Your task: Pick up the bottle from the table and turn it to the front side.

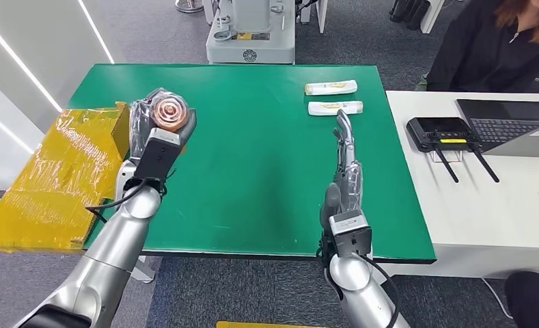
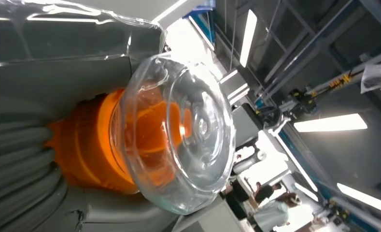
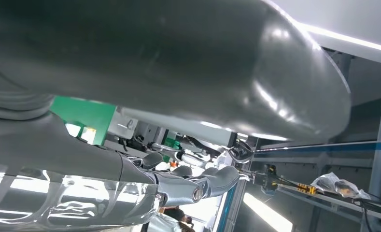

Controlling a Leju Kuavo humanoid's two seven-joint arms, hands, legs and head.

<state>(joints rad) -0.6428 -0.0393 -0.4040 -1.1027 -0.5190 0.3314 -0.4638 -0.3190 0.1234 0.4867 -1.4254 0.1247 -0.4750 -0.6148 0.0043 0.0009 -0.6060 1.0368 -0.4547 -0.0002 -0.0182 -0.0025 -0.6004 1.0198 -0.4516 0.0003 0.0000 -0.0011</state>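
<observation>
My left hand (image 1: 145, 137) grips a bottle (image 1: 169, 113) with an orange body and a clear domed cap, lifted above the left part of the green table (image 1: 253, 178), cap end facing up toward the head camera. In the left wrist view the clear cap (image 2: 183, 130) and the orange body (image 2: 89, 150) sit close in front of the grey ribbed fingers (image 2: 14, 164) wrapped around them. My right hand (image 1: 346, 160) hovers over the table's right half, fingers stretched straight toward the far edge and holding nothing. The right wrist view shows its dark fingers (image 3: 178, 181) extended.
Two white tubes (image 1: 330, 87) (image 1: 335, 107) lie side by side at the table's far right. A yellow wrapped box (image 1: 61, 171) adjoins the table's left edge. On the white desk to the right sit a laptop (image 1: 512, 123) and a black controller (image 1: 440, 131), with a seated person (image 1: 492, 48) behind.
</observation>
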